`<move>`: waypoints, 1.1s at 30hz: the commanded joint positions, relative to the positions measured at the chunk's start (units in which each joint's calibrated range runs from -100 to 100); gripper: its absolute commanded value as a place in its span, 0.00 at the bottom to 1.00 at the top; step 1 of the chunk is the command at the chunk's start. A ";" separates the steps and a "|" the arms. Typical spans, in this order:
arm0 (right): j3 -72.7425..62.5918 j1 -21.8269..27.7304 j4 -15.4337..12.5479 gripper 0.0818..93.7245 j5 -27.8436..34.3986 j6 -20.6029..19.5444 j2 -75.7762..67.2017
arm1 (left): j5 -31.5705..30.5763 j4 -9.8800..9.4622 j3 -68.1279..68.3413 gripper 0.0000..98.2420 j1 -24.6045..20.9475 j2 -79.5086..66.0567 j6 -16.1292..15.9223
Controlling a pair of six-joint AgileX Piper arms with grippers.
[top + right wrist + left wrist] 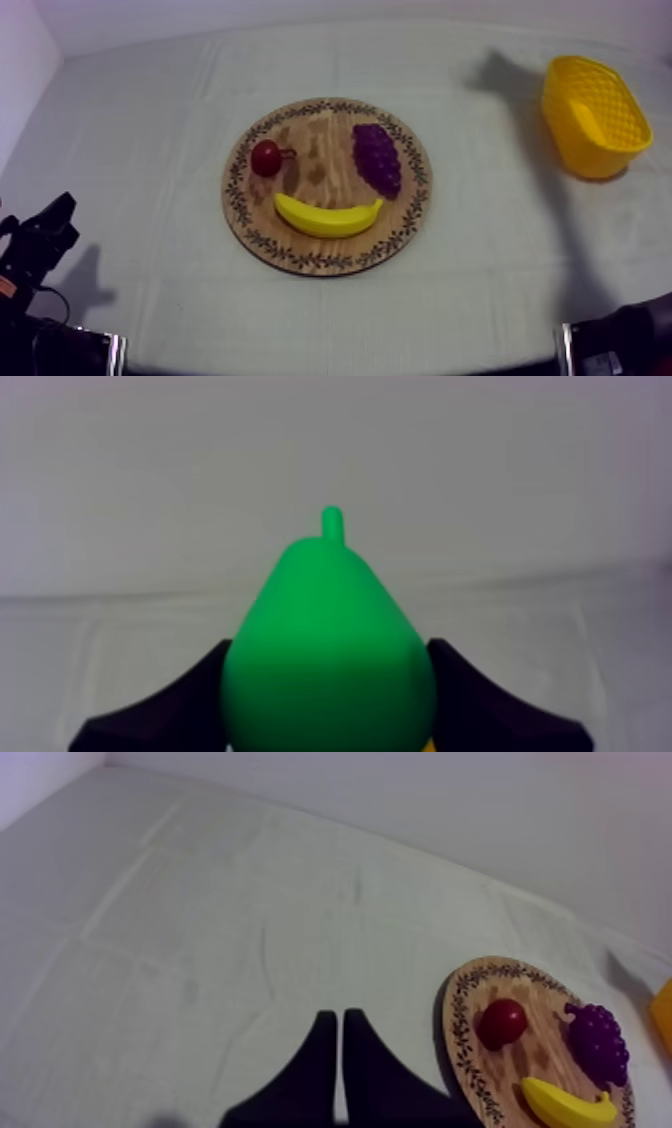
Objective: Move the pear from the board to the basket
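— Where is the pear [327,646]?

— Between the right jaws. They are clamped on it, one black finger [165,714] pressed to each flank of its wide lower half, and its stalk points up and away from them.

— And the left jaws?

— Together, with nothing between them. The two fingers [305,1082] lie side by side as a narrow wedge over bare cloth. The left arm [40,240] sits low at its own edge of the worktop [150,120].

— What lies ahead of the left jaws?

— The wooden board [462,1042], a little beyond the tips and off to one side, apart from them. On it the small red fruit [265,158] is nearest the left jaws, the grapes [376,158] lie farther across, and the banana [328,217] curves along the rim between the two.

— The yellow basket [600,150]?

— Well apart from the left jaws, past the board on the far side of the worktop. How the right jaws stand to it, I cannot tell.
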 commanded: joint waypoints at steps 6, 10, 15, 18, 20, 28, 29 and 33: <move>5.42 8.86 -0.62 0.44 2.15 0.14 3.83 | 0.01 -0.02 0.02 0.00 0.01 0.00 -0.01; 10.19 10.23 -1.65 0.44 2.16 1.33 6.19 | 0.01 -0.02 0.02 0.00 0.01 0.00 0.02; 15.58 11.12 -3.87 0.45 2.42 3.70 7.80 | 0.01 -0.02 0.02 0.00 0.01 0.00 0.03; 18.25 11.57 -4.87 0.45 2.50 4.74 8.26 | 0.01 -0.02 0.02 0.00 0.01 0.00 0.03; 19.74 11.75 -5.16 0.45 2.58 5.05 8.50 | 0.01 -0.02 0.02 0.00 0.01 0.00 0.03; 24.19 12.19 -5.65 0.45 2.21 5.78 9.32 | 0.01 -0.02 0.02 0.00 0.01 0.00 0.01; 24.81 12.14 -5.63 0.45 2.15 5.87 9.39 | 0.01 -0.02 0.02 0.00 0.01 0.00 0.02; 27.24 11.55 -5.33 0.45 1.97 5.88 9.55 | 0.01 -0.02 0.02 0.00 0.01 0.00 0.02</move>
